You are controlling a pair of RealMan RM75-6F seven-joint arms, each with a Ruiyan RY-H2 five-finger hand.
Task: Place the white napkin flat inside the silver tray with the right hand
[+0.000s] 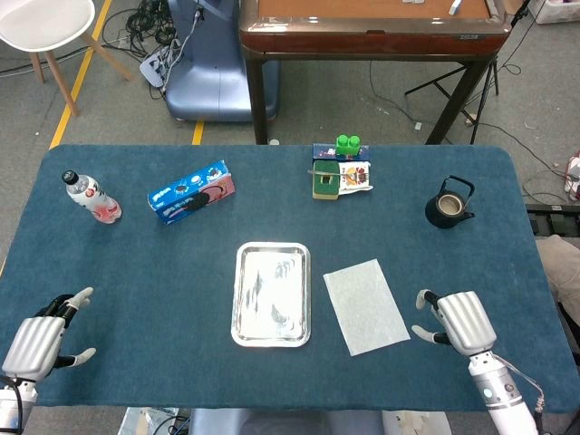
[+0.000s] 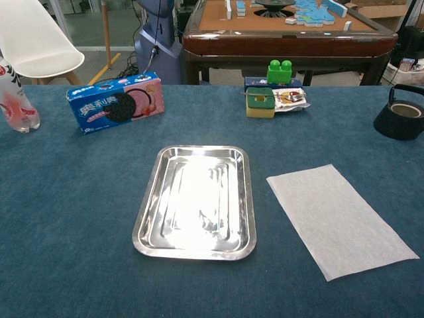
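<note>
Lying flat on the blue tabletop (image 1: 136,263), the white napkin (image 1: 365,305) is being seen centre-right of the head view, just beside the silver tray (image 1: 271,294) but not touching it; a strip of cloth is showing btwn them. Nothing is being held in the tray, only glare off its floor. In the chest view the napkin (image 2: 338,217) is sitting lower right, the tray (image 2: 196,201) mid-frame.

The right hand (image 1: 458,322) is being held low at the lower right of the head view, near the napkin's right edge, apart from it; its fingers (image 1: 424,298) are being kept spread, nothing gripped. The left hand (image 1: 38,343) is being held at the lower left corner, fingers apart too, nothing in it. Neither hand is appearing in the chest view.

Along the upper part of the head view: a plastic bottle (image 1: 91,197) standing at left, a blue cookie box (image 1: 191,191) next to it, a green-topped pile of small items (image 1: 340,170) upper centre, and a black kettle (image 1: 449,203) upper right.
</note>
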